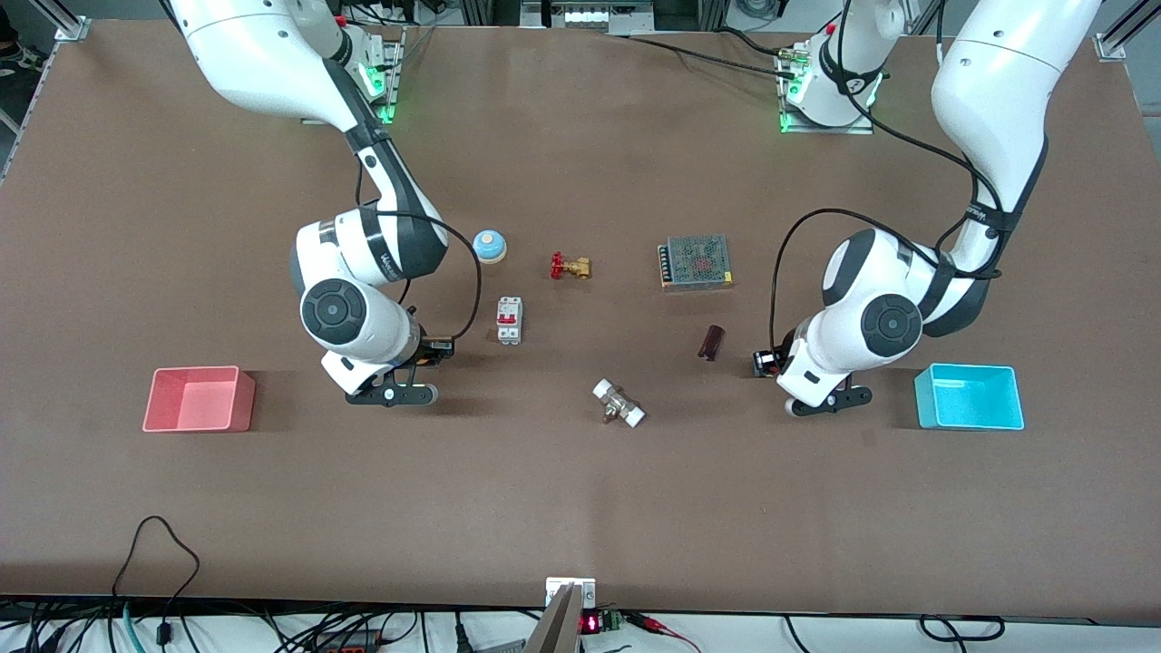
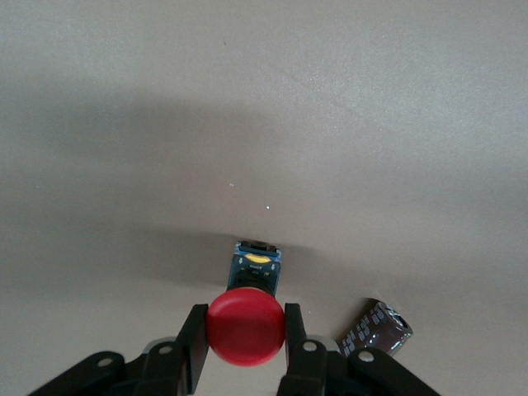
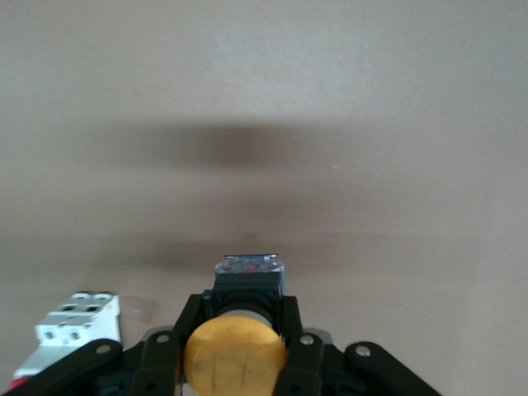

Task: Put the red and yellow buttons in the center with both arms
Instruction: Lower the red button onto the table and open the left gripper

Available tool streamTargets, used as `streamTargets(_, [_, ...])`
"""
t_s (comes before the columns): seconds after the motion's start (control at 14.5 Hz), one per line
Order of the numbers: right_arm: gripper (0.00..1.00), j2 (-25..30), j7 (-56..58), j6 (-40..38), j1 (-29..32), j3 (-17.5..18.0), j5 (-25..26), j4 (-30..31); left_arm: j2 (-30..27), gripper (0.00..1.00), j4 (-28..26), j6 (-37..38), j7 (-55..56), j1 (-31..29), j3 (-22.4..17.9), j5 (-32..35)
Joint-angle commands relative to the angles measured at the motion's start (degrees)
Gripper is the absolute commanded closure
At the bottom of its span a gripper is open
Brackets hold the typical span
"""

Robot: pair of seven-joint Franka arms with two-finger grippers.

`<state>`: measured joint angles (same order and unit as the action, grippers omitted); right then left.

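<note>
Seemingly both arms hold their loads clear of the matte brown surface (image 1: 580, 508). From the front view, the right gripper (image 1: 392, 395) hangs beside the pink bin (image 1: 238, 399), with a white circuit breaker (image 1: 509, 320) toward mid-table from it, while the left gripper (image 1: 827, 401) hangs beside the cyan bin (image 1: 923, 397), near a dark cylindrical capacitor (image 1: 711, 342). A blue dome bell (image 1: 489, 245), a brass valve (image 1: 570, 267), a meshed metal power supply (image 1: 696, 262) and a white-ended fitting (image 1: 619, 403) lie between the arms, around the bare center where the buttons probably belong.

Through the left wrist view, the black fingers (image 2: 196, 345) are closed on the neck of the red button (image 2: 246, 326), its smooth round cap facing the camera and its body pointing down at the surface; the glossy capacitor (image 2: 375, 327) lies beside.

Through the right wrist view, the fingers (image 3: 290, 334) likewise clamp the yellow button (image 3: 235, 355) just under its domed yellow-orange cap, likely to keep it from slipping. The blocky breaker (image 3: 70, 327) lies nearby.
</note>
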<state>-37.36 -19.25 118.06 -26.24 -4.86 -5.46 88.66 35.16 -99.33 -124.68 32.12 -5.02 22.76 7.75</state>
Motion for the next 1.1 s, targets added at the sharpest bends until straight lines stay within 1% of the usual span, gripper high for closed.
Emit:
streamTargets(0.0, [0.60, -0.35, -0.26, 0.33, 0.22, -0.41, -0.61, 1.08, -0.35, 0.52, 0.10, -0.48, 1.28, 0.54, -0.26, 1.40])
streamTargets(0.28, [0.60, -1.22, -0.34, 0.50, 0.13, -0.41, -0.70, 1.08, -1.49, 0.34, 2.03, 0.31, 1.19, -0.16, -0.35, 1.40])
streamTargets(0.48, [0.60, -2.63, -0.26, 1.55, 0.13, -0.41, -0.61, 1.08, -5.08, 0.22, 2.57, 3.37, 0.58, -1.04, -0.61, 1.40])
streamTargets(0.62, [0.60, -3.33, -0.26, 1.82, 0.13, -0.41, -0.52, 0.99, -7.11, 0.15, 3.36, 6.80, -1.17, -2.61, -0.53, 1.48])
streamTargets(0.83, [0.60, -3.77, -0.17, 2.08, 0.13, -0.41, -0.43, 0.99, -10.80, 0.09, 3.27, 10.32, -7.14, -5.25, -0.44, 1.48])
streamTargets(0.89, [0.56, -3.78, -0.26, 2.00, 0.22, -0.41, -0.43, 0.91, -12.20, 0.07, 3.27, 11.55, -8.46, -5.61, -0.44, 1.40])
streamTargets(0.96, [0.26, -3.69, -0.34, 2.00, 0.40, -0.41, -0.69, 0.82, -13.78, 0.06, 3.27, 12.78, -9.17, -6.39, -0.44, 1.40])
streamTargets(1.03, [0.00, -3.43, -0.34, 1.91, 0.31, -0.50, -0.70, 0.64, -15.02, 0.06, 3.27, 13.23, -9.36, -7.19, -0.35, 1.40])
